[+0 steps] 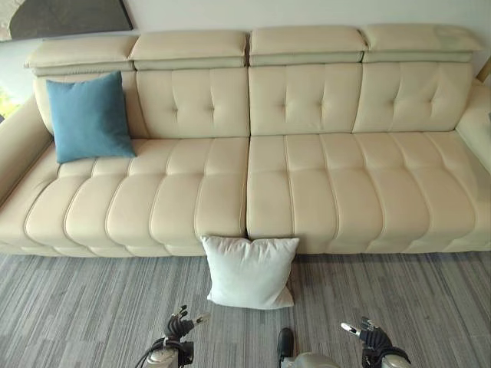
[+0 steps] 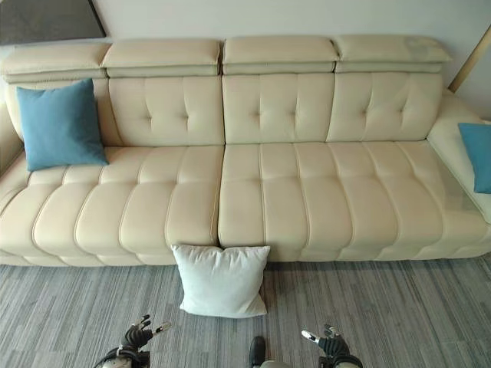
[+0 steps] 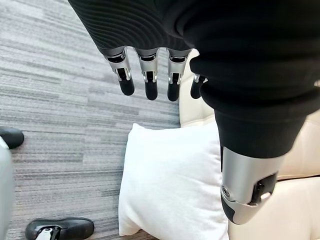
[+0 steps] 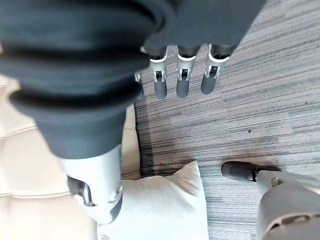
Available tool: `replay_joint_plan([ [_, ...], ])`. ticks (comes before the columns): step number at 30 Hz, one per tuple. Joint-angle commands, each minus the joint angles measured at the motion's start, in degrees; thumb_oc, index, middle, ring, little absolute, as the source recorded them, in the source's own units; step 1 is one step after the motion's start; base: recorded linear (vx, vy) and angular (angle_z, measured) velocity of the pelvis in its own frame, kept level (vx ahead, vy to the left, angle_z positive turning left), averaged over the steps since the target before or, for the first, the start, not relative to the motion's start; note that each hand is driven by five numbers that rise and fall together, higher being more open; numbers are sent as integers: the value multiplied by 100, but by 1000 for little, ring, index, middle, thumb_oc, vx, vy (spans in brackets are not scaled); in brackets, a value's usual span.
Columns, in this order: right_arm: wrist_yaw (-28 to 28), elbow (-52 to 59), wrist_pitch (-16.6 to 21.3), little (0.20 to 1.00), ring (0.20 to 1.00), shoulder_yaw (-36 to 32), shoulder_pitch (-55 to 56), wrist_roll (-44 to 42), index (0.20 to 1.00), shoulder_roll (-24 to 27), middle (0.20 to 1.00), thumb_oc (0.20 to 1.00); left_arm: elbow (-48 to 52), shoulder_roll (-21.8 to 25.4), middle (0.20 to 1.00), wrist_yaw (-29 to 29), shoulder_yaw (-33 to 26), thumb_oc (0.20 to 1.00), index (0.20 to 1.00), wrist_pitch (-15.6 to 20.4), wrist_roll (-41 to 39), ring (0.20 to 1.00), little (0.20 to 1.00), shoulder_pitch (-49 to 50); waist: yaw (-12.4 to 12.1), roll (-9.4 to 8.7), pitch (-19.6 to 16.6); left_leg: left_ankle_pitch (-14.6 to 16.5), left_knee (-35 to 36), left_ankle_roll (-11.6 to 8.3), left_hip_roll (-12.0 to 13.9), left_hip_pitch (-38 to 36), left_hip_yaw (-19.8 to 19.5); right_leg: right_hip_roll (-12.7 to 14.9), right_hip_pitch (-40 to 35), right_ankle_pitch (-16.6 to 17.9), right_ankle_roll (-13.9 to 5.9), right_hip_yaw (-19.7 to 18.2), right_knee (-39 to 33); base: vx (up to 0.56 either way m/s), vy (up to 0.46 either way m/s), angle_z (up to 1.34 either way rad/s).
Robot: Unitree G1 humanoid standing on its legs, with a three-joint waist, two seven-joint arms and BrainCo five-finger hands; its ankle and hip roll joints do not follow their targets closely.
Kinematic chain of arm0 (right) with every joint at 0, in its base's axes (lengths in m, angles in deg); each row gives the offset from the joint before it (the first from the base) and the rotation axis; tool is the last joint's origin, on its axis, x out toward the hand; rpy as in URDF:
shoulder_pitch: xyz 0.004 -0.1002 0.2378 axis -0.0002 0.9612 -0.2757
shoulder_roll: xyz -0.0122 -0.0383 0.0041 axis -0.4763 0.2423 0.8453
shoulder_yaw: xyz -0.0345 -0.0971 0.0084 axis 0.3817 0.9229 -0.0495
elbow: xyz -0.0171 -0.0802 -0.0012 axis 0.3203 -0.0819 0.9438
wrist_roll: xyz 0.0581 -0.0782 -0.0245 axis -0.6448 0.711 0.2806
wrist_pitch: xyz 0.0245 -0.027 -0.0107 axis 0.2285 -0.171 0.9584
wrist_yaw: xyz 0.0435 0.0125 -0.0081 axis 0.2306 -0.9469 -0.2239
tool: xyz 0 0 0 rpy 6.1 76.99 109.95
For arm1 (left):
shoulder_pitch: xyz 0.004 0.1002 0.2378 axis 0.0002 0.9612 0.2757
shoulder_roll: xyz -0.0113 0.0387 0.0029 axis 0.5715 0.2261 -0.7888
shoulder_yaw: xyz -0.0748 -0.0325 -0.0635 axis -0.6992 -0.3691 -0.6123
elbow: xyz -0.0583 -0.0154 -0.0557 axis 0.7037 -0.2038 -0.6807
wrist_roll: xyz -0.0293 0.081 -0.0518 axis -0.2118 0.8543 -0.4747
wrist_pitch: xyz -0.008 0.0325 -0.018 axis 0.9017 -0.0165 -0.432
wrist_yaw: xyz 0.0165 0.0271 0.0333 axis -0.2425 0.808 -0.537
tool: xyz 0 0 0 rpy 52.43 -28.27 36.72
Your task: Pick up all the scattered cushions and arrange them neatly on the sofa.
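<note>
While the cream leather sofa [image 1: 245, 153] is spread across the left eye view, a teal cushion [image 1: 88, 116] is seen propped upright against the backrest at the sofa's left end. A white cushion [image 1: 249, 271] is stood on the grey striped carpet [image 1: 92, 307], leaned against the sofa's front edge near the middle seam. At the bottom edge, the left hand [image 1: 178, 326] and right hand [image 1: 360, 331] are held low over the carpet, well apart from the white cushion, w/ nothing grasped.

Right eye view: same layout is seen, plus a second teal cushion [image 2: 479, 156] laid on the sofa's right arm section, cut off by the frame edge.

Left wrist view: left hand's fingers [image 3: 149, 82] are held straight & relaxed, thumb apart, nothing held; the white cushion is seen beyond them, on the carpet beside the sofa base.

Right wrist view: right hand's fingers [image 4: 182, 80] are likewise extended & released above the carpet; a corner of the white cushion is seen past the thumb, untouched.
</note>
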State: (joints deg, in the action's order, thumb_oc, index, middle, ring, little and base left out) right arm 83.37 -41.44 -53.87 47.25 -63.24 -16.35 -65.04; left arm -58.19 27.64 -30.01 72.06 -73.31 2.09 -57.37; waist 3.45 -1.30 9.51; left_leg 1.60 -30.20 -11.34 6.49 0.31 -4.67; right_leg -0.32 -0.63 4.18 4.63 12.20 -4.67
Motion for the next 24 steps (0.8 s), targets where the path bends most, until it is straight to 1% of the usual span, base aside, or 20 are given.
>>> replay_joint_plan([
  [1, 78, 22, 108, 1000, 1000, 128, 7, -161, 1000, 118, 1000, 1000, 362, 243, 1000, -63, 92, 1000, 1000, 150, -109, 1000, 1000, -135, -12, -66, 165, 16, 1833, 532, -84, -213, 772, 596, -10, -674, -808, -235, 449, 133, 52, 14],
  [2, 82, 18, 107, 1000, 1000, 139, 3, -145, 1000, 133, 1000, 1000, 342, 238, 1000, -62, 114, 1000, 1000, 145, -76, 1000, 1000, -130, -38, -88, 146, 116, 2067, 550, -55, -157, 857, 626, -75, -688, -847, -229, 392, 180, 105, 8],
  [3, 119, 23, 108, 1000, 1000, 148, -3, -105, 1000, 168, 1000, 1000, 350, 223, 1000, -71, 154, 1000, 1000, 131, -76, 1000, 1000, -106, -96, -50, 135, -145, 2595, 542, 91, 77, 853, 629, -203, -745, -896, -219, 313, 161, 123, 4],
  [4, 143, 34, 109, 1000, 1000, 163, -10, -79, 1000, 182, 1000, 1000, 374, 214, 1000, -75, 177, 1000, 1000, 125, -90, 1000, 1000, -97, -127, -15, 147, -334, 2804, 511, 144, 183, 819, 608, -254, -779, -900, -232, 294, 170, 175, 3],
  [5, 165, 49, 87, 1000, 1000, 182, -18, -58, 1000, 186, 1000, 1000, 339, 220, 1000, -108, 184, 1000, 1000, 123, -105, 1000, 1000, -116, -162, 13, 178, -588, 3014, 462, 205, 324, 793, 594, -352, -835, -918, -284, 288, 160, 208, -14],
  [7, 132, 17, 51, 1000, 1000, 216, 28, 72, 1000, 181, 1000, 1000, 191, 203, 1000, -66, 152, 1000, 1000, 99, -67, 1000, 1000, -36, -178, 66, 71, -578, 3308, 460, 187, 141, 792, 612, -464, -852, -976, -379, 268, 159, 221, -39],
  [9, 108, -21, 27, 1000, 1000, 219, 66, 163, 1000, 142, 1000, 1000, 42, 191, 1000, -40, 113, 1000, 1000, 96, -4, 1000, 1000, 43, -167, 88, -73, -494, 3440, 503, 94, -79, 836, 708, -537, -771, -1049, -427, 187, 143, 215, -47],
  [13, 67, -49, 4, 1000, 1000, 311, 93, 231, 1000, 32, 1000, 1000, 9, 250, 1000, -26, 79, 1000, 1000, 92, 74, 1000, 1000, 52, -194, 21, -143, -364, 3466, 591, -9, -257, 972, 844, -576, -653, -1157, -514, 89, 81, 157, -13],
  [18, 76, -17, -22, 1000, 1000, 392, 47, 255, 1000, -104, 1000, 1000, -62, 307, 1000, -33, 80, 1000, 1000, 61, 150, 1000, 1000, 28, -214, -58, -131, -186, 3520, 731, -182, -361, 1098, 995, -528, -546, -1305, -583, 39, 35, 120, -8],
  [19, 246, 67, 22, 1000, 1000, 388, -177, 168, 1000, -129, 1000, 1000, -113, 268, 1000, -159, 52, 1000, 1000, 73, -45, 1000, 1000, -138, -234, -54, 55, -203, 3473, 748, -207, -193, 1098, 1046, -321, -516, -1329, -598, 87, -245, 50, -27],
  [20, 459, 213, 100, 1000, 1000, 445, -539, 32, 1000, -145, 1000, 1000, -120, 209, 1000, -407, 84, 1000, 1000, 161, -392, 1000, 1000, -451, -242, -65, 350, -217, 3262, 748, -202, 185, 1070, 1089, 51, -475, -1326, -657, 221, -579, -17, -9],
  [21, 768, 392, 218, 1000, 1000, 600, -1121, -127, 1000, -167, 1000, 1000, -73, 141, 1000, -692, 221, 1000, 1000, 303, -740, 1000, 1000, -978, -248, -85, 735, -216, 2814, 729, -165, 874, 1037, 1138, 693, -405, -1292, -732, 514, -726, -39, 9],
  [22, 1047, 558, 263, 1000, 1000, 807, -1715, -145, 1000, -139, 1000, 1000, -79, 169, 1000, -824, 421, 1000, 1000, 364, -891, 1000, 1000, -1431, -251, -89, 951, -199, 2410, 722, -156, 1588, 1014, 1143, 1410, -353, -1250, -815, 854, -722, -30, 19],
  [23, 1359, 816, 354, 1000, 1000, 1056, -2492, -111, 1000, -16, 1000, 1000, -86, 374, 1000, -981, 605, 1000, 1000, 408, -965, 1000, 1000, -2010, -259, -87, 1157, -184, 1993, 701, -143, 2386, 995, 1115, 2207, -349, -1232, -938, 1239, -475, -4, 17],
  [24, 1473, 828, 378, 1000, 1000, 1107, -2810, -113, 1000, 72, 1000, 1000, -156, 484, 1000, -1034, 658, 1000, 1000, 390, -933, 1000, 1000, -2276, -251, -91, 1245, -178, 1864, 693, -125, 2632, 990, 1109, 2451, -357, -1243, -941, 1343, -337, 13, -11],
])
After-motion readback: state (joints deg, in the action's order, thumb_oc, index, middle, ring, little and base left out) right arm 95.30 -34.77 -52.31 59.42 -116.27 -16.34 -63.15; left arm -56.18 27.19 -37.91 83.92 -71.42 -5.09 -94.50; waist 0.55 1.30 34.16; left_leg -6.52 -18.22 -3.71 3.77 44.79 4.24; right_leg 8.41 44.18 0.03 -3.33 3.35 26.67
